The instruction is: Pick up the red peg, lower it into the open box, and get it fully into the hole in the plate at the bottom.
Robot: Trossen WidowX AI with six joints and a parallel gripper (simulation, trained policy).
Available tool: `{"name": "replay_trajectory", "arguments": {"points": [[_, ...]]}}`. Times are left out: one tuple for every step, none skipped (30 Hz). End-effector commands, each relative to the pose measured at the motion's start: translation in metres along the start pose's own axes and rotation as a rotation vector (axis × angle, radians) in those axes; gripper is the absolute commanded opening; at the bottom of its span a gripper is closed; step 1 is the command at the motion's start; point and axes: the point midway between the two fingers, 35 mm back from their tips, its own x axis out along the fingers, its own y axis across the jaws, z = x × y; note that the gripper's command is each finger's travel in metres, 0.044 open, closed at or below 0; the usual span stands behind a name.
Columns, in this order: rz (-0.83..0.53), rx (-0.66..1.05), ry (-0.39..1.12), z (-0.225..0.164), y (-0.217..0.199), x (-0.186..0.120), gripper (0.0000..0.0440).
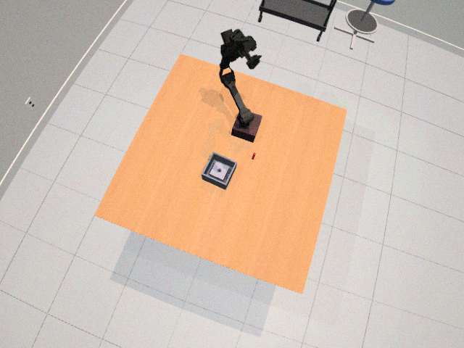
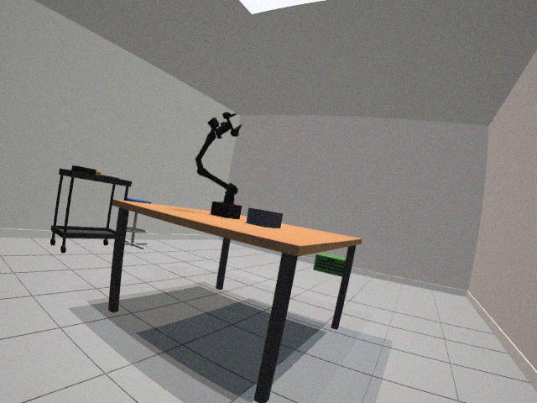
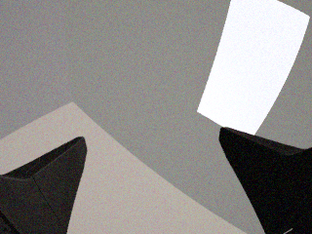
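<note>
The red peg point(image 1: 253, 155) is on the table point(image 1: 180, 202) point(image 2: 312, 239), beside the box and near the arm's base; it is too small to tell surely whether it stands or lies. The open dark box point(image 1: 213, 182) point(image 2: 264, 217) sits on the table. The pale plate point(image 1: 215, 174) lies at its bottom, with a dark hole near its middle and no peg in it. My gripper point(image 2: 238, 120) point(image 3: 154, 139) is open and empty, raised high above the table's back part, far from peg and box. The wrist view shows only two fingers against the room; peg and box are outside it.
The arm's dark base block point(image 1: 242, 135) point(image 2: 226, 210) stands behind the box and peg. A black cart point(image 1: 296, 13) point(image 2: 84, 231) and a stool point(image 1: 361, 21) are on the floor beyond the table. A bright ceiling panel point(image 2: 279, 3) point(image 3: 251, 63) is overhead.
</note>
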Motion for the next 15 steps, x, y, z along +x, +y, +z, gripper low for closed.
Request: {"name": "replay_trajectory", "arguments": {"points": [[0.062,0.102,0.088,-0.023,0.023,0.018,0.044],[0.076,0.126,0.108,-0.028,0.028,0.022,0.044],[0.09,0.15,0.128,-0.033,0.034,0.026,0.044],[0.103,0.173,0.149,-0.038,0.039,0.029,0.044],[0.117,0.197,0.17,-0.043,0.045,0.032,0.044],[0.13,0.22,0.191,-0.048,0.051,0.036,0.044],[0.143,0.243,0.213,-0.053,0.057,0.039,0.044],[0.156,0.266,0.235,-0.058,0.063,0.042,0.044],[0.169,0.289,0.257,-0.063,0.069,0.044,0.044],[0.182,0.312,0.279,-0.068,0.076,0.047,0.044],[0.194,0.334,0.301,-0.073,0.082,0.05,0.044],[0.206,0.356,0.324,-0.078,0.089,0.052,0.044],[0.218,0.379,0.347,-0.082,0.095,0.054,0.044],[0.23,0.401,0.37,-0.087,0.102,0.056,0.044],[0.242,0.423,0.393,-0.091,0.108,0.058,0.044]]}}
